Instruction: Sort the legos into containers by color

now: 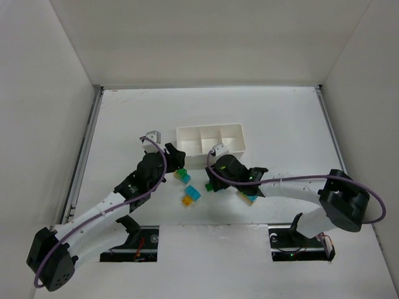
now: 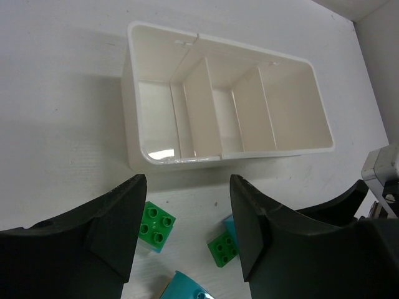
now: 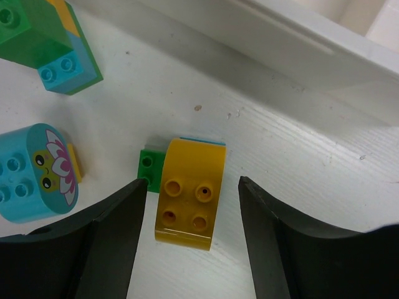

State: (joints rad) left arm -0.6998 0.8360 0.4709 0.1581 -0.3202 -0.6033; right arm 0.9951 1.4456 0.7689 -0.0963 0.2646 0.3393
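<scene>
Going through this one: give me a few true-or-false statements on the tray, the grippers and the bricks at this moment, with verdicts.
1. All three compartments of the tray are empty. True.
2. The right gripper is shut on the yellow brick. False: it is open, one finger on either side of the brick, which lies on the table.
3. The left gripper holds a green-topped brick. False: it is open, and that brick lies on the table below it.
4. The yellow brick lies outside the tray. True.
</scene>
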